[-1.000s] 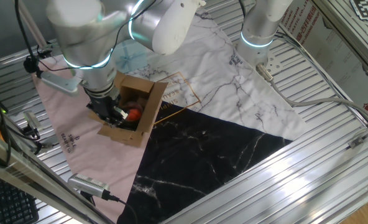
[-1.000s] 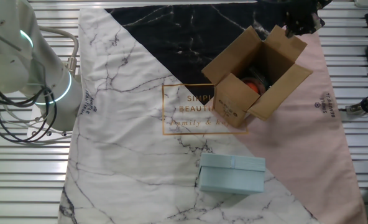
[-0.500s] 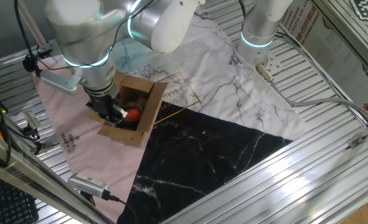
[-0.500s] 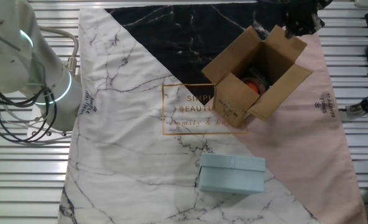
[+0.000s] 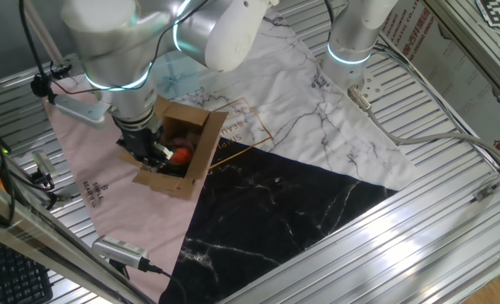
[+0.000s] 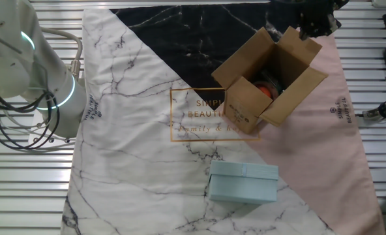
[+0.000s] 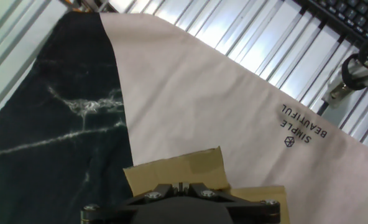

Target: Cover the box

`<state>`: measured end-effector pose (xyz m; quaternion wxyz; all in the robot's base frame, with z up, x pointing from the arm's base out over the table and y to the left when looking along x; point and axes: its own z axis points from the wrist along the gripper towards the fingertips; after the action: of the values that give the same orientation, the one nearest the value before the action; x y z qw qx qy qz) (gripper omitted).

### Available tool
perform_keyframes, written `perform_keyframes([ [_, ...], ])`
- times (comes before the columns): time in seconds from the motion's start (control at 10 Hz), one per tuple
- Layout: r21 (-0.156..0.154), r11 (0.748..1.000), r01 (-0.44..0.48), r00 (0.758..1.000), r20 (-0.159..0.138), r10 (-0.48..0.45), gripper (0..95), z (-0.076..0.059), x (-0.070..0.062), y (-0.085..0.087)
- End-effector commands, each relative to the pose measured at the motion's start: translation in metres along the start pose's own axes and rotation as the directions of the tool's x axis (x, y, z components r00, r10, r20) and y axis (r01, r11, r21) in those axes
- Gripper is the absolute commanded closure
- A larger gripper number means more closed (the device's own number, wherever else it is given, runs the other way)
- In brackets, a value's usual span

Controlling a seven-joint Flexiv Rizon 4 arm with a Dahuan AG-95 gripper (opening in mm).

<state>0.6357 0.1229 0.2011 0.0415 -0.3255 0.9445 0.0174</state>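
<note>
Cardboard box [image 5: 178, 145] sits on the pink part of the cloth [image 5: 106, 203], flaps open, an orange item [image 5: 182, 154] inside; we see the pincer [image 5: 153, 154] at its flap. Opposite fixed view: box [image 6: 268, 81] beside a pale blue case [image 6: 243, 183]. Hand view: flap [image 7: 178, 168] below; we cannot tell the pincer's opening.

The box [image 6: 269, 73] is plain brown cardboard with small dark print on one side, and something orange-red [image 6: 268, 89] shows inside it. It sits on a cloth [image 6: 147, 124] of white marble veining, black marble and pale pink panels with gold lettering. Near the box lies a pale blue case [image 6: 243, 183].
</note>
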Motion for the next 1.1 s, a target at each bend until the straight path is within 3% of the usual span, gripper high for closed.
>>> perform_keyframes([
  [0.1, 0.037, 0.997, 0.074, 0.996, 0.045, -0.075, 95.0, 0.0000, 0.0002, 0.0003],
  [0.4, 0.036, 0.994, 0.102, 0.992, 0.065, -0.104, 95.0, 0.0000, 0.0002, 0.0003],
  [0.7, 0.062, 0.997, 0.054, 0.998, 0.035, -0.056, 95.0, 0.0000, 0.0002, 0.0003],
  [1.1, 0.050, 0.997, 0.058, 0.997, 0.051, -0.061, 95.0, 0.0000, 0.0002, 0.0003],
])
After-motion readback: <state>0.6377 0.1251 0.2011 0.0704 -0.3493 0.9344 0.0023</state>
